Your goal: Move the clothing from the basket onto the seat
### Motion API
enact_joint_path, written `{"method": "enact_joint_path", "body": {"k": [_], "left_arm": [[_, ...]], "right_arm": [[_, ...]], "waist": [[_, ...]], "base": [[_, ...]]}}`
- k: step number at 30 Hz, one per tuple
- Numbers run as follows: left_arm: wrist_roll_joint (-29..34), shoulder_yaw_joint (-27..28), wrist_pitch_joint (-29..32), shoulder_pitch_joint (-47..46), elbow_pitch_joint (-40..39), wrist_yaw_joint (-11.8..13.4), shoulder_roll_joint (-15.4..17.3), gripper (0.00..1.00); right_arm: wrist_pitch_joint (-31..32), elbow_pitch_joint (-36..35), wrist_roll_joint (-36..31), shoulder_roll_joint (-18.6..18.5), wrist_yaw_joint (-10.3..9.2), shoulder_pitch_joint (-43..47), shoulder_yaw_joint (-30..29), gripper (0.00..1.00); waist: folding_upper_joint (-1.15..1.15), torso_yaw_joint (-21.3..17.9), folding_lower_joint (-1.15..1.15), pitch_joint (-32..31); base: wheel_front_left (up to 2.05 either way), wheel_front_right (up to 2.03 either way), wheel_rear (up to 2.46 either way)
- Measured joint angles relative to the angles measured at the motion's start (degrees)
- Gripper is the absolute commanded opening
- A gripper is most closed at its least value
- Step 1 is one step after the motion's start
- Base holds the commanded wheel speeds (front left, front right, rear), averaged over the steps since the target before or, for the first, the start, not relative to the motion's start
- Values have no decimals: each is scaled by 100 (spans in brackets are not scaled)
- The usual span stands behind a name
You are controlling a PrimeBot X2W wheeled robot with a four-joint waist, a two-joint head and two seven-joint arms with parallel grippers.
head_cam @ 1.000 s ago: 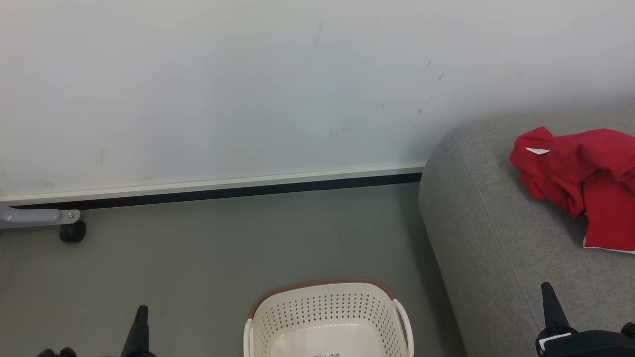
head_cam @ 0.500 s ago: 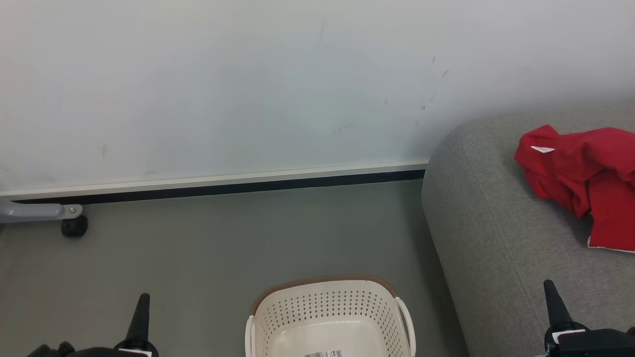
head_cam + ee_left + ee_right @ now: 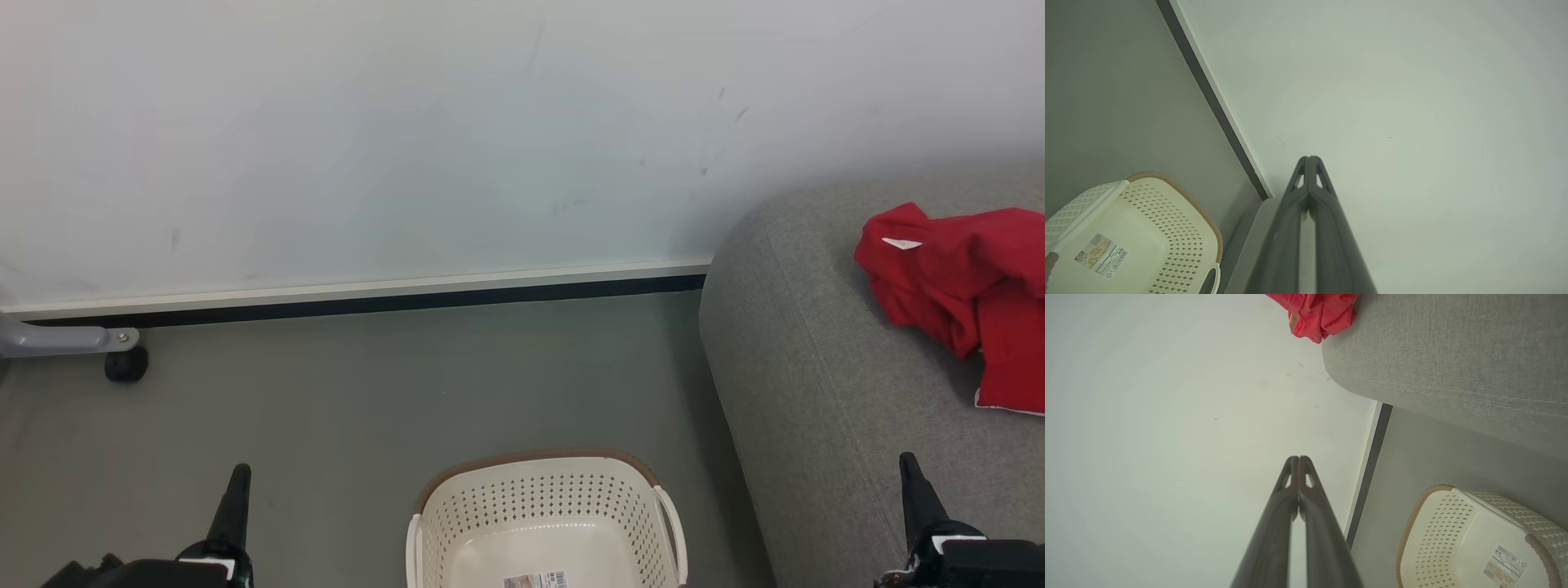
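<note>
Now the job looks done: the clothing lies on the seat right of the basket, which looks bare inside, and the left tool and right tool are pressed together, holding nothing.

You're in a bare indoor room, home-like setup: grey sofa seat, laundry basket on grey floor, scuffed white wall, caster-footed stand leg.

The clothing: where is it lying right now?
In the head view the clothing lies crumpled on the grey seat at the right edge, well apart from the basket on the floor at bottom centre.
</note>
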Motion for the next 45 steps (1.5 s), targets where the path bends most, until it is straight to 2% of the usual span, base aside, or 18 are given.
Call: {"method": "enact_joint_path", "body": {"k": [11,45], "left_arm": [[-675,113,189,-191,78,-144,-86,0],[-731,119,189,-199,81,-144,-90,0]], "right_arm": [[190,108,756,74,113,-123,-165,0],[190,109,761,78,133,-179,-168,0]], "waist": [[0,33,-1,43],[0,33,0,43]], "base": [[0,0,0],[0,0,0]]}}
